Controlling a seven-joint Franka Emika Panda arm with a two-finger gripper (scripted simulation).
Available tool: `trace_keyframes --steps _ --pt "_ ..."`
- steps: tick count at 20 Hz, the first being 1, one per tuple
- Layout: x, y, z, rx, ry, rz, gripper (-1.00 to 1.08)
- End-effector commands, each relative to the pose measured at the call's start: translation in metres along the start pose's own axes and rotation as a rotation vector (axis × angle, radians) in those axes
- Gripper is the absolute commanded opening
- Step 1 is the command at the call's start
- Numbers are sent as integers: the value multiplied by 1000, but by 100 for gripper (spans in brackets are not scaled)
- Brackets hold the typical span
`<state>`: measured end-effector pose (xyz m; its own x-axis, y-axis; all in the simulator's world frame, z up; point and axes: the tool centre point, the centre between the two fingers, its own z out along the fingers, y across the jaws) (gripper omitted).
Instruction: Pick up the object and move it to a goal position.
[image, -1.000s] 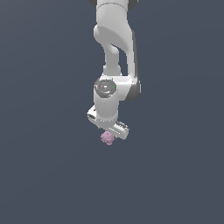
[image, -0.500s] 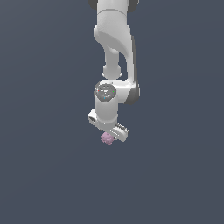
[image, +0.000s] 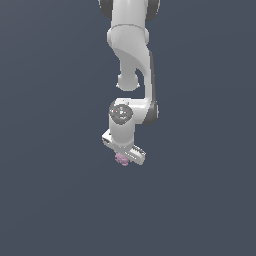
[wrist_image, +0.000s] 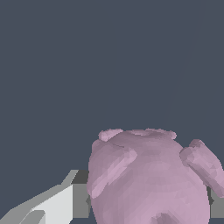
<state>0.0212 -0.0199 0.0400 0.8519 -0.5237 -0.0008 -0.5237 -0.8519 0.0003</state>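
Observation:
The object is a small pinkish-purple, lumpy round blob (image: 121, 159). It sits just under the white gripper (image: 123, 156) in the exterior view, at the middle of the picture. In the wrist view the blob (wrist_image: 148, 179) fills the space between the fingers, with one grey-white finger (wrist_image: 65, 199) pressed against its side. The gripper is shut on the object. The other finger is mostly hidden behind the blob. The white arm (image: 132, 60) hangs down from the top of the exterior view.
Only a plain dark blue-grey background (image: 50, 150) shows around the arm. No other objects, edges or markers are in view.
The arm has shifted slightly, with the wrist coming down over the blob, which stayed close to the same place in the exterior view. The blob is now in the gripper.

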Motion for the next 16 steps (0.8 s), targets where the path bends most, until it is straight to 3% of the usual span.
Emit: trace_keyframes --steps 1,16 --pt "1 0 1 0 1 0 -100" --pt "0 7 -7 1 1 0 -100"
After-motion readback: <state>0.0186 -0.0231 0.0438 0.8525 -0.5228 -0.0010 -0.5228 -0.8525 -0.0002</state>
